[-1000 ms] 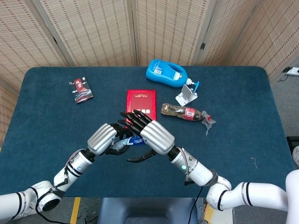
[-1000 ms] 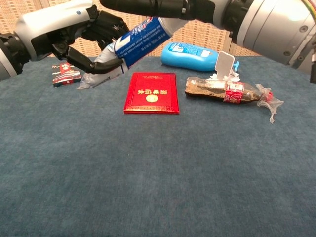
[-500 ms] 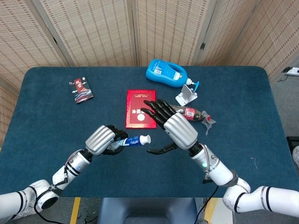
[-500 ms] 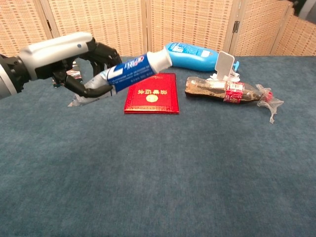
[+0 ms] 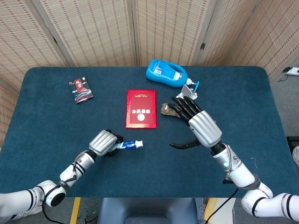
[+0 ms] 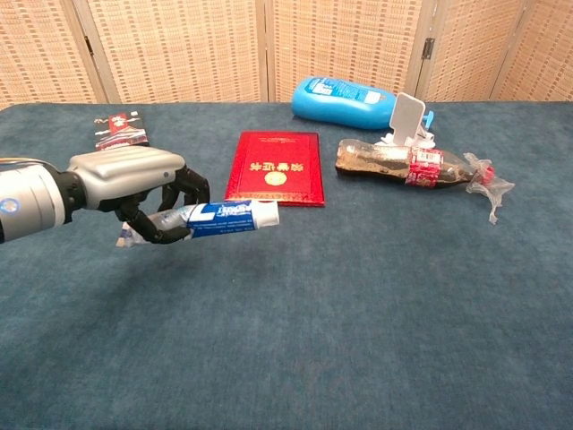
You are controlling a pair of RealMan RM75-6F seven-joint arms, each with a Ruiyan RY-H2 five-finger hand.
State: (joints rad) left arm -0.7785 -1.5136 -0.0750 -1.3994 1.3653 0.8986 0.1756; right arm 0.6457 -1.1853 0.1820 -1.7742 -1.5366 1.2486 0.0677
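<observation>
My left hand (image 5: 103, 142) grips the toothpaste tube (image 5: 129, 145), fingers curled round its crimped end, cap pointing toward my right. A second ago both hands met on the tube above the red booklet (image 5: 140, 108); since then the left has sunk low and drawn back toward me, so the tube now lies nearly level, just above the counter (image 5: 46, 121) and clear of the booklet's near edge. My right hand (image 5: 198, 125) has let go and swung off to the right; it is empty, fingers spread, hanging over the crushed brown bottle (image 5: 166, 108), which it partly covers.

The head view shows both hands. The chest view shows only the left hand (image 6: 134, 188) and the tube (image 6: 228, 216), but gives the bottle (image 6: 403, 164) whole, with its red label and crumpled wrapper. It also shows the white phone stand (image 6: 407, 116) upright in front of the blue detergent bottle (image 6: 345, 97), and the small red packet (image 6: 116, 130) far off on my left.
</observation>
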